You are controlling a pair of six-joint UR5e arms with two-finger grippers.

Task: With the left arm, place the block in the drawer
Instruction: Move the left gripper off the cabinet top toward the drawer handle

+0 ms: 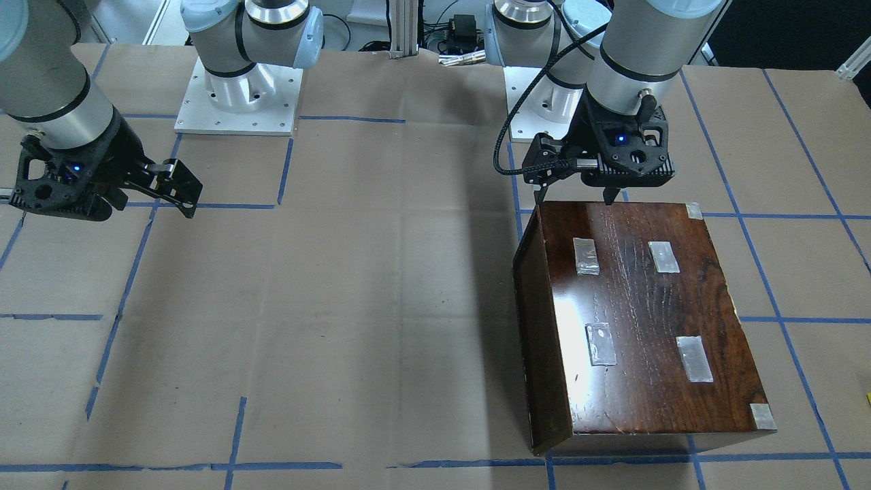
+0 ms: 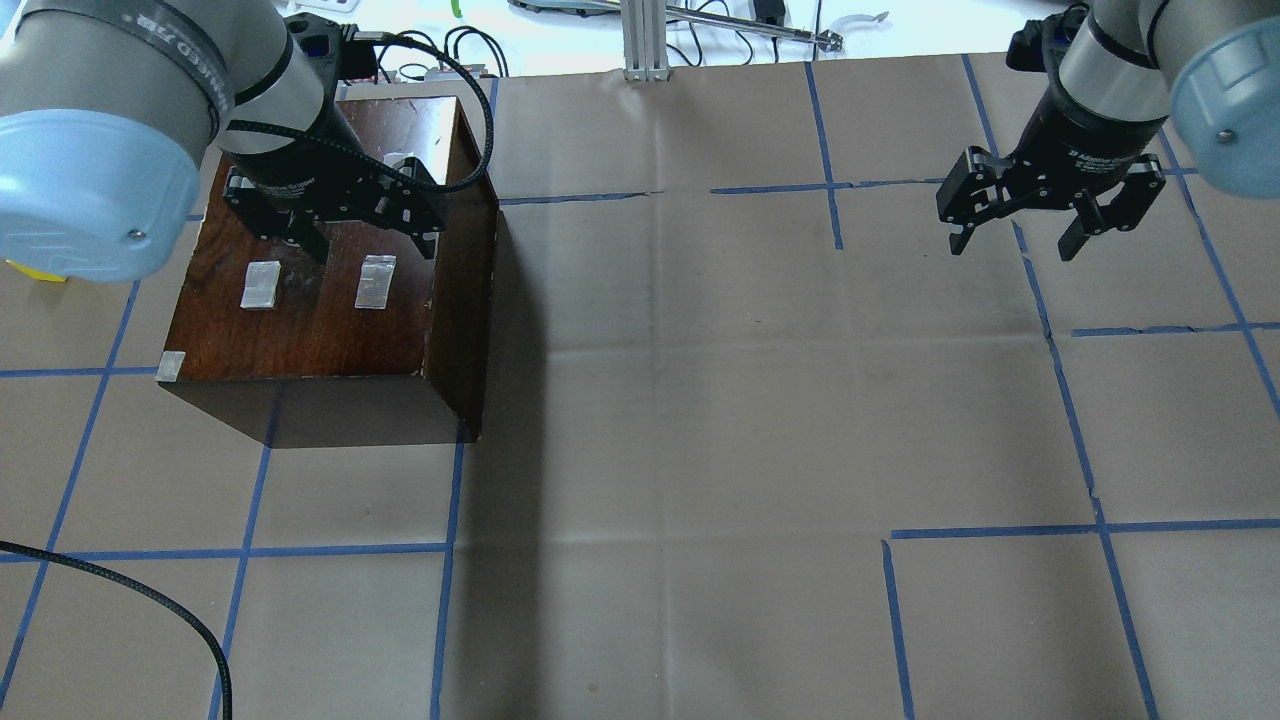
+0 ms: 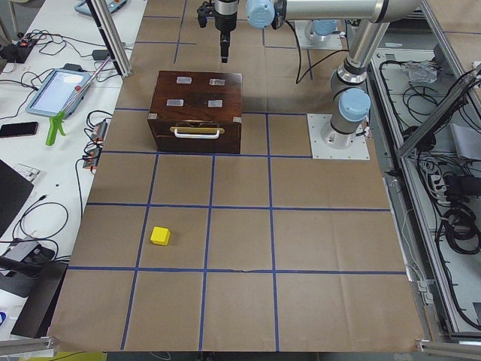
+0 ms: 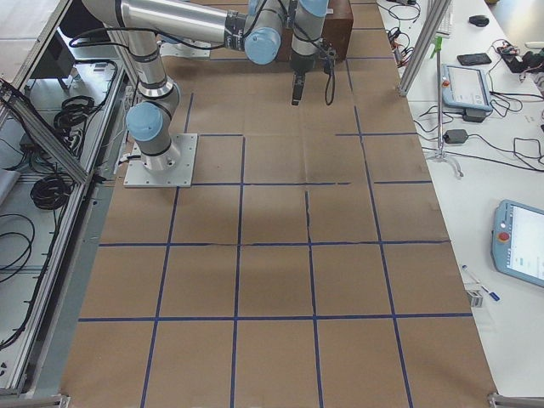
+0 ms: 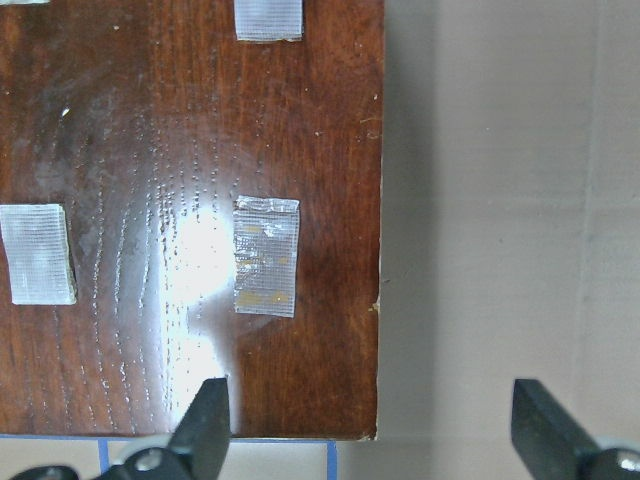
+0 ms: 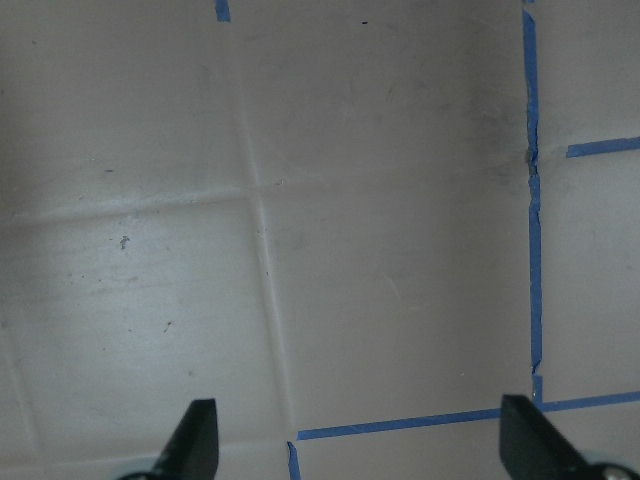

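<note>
The yellow block [image 3: 160,235] lies on the brown paper, well in front of the dark-brown cabinet [image 3: 197,98]; a yellow sliver shows at the overhead view's left edge [image 2: 38,272]. The drawer [image 3: 197,134] is pushed in: only the cabinet's dark front with a pale bar handle shows, no pale tray. My left gripper [image 2: 372,245] is open and empty, hanging just above the cabinet top [image 1: 639,320], near the side edge [image 5: 372,425]. My right gripper [image 2: 1013,240] is open and empty above bare paper, far from the cabinet [image 6: 355,440].
Silver tape patches [image 5: 266,255] dot the cabinet top. Blue tape lines [image 2: 1060,400] grid the brown paper. The left arm's black cable [image 1: 517,116] loops beside its wrist. Tablets, cables and tools lie beyond the table's far edge [image 3: 60,90]. The arm bases [image 1: 238,95] stand at the robot's side.
</note>
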